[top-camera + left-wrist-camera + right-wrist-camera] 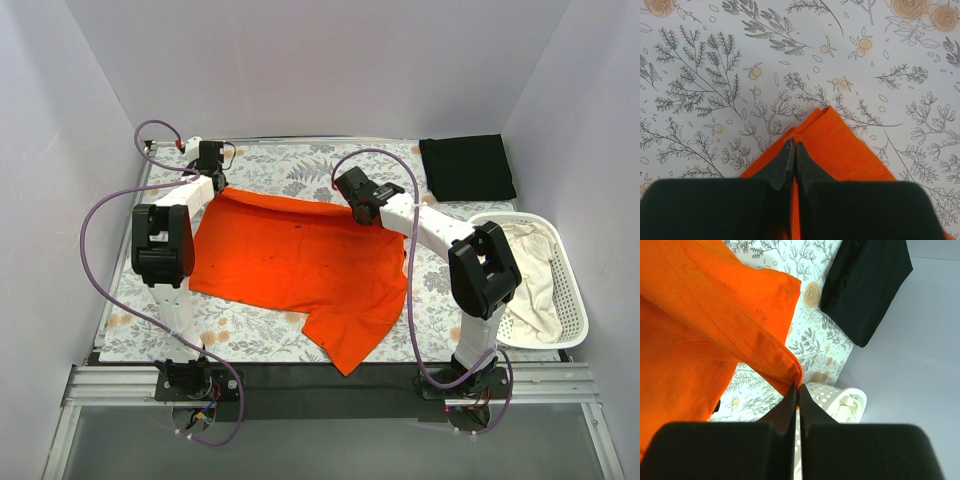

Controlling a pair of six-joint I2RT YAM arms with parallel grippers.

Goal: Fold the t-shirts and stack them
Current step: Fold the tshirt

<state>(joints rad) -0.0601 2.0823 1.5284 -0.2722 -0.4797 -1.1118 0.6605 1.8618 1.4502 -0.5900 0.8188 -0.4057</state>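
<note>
The orange t-shirt (300,262) lies spread on the flowered table, a sleeve hanging toward the front edge. My left gripper (215,183) is shut on its far left corner (830,145), low over the cloth. My right gripper (352,195) is shut on the far right hem (755,347) and lifts that edge off the table. The black t-shirt (466,167) lies folded at the far right corner; it also shows in the right wrist view (865,285).
A white slatted basket (571,290) holding pale cloth stands at the right edge, beside my right arm; it shows in the right wrist view (827,392). Grey walls close in the table on three sides. Purple cables loop over both arms.
</note>
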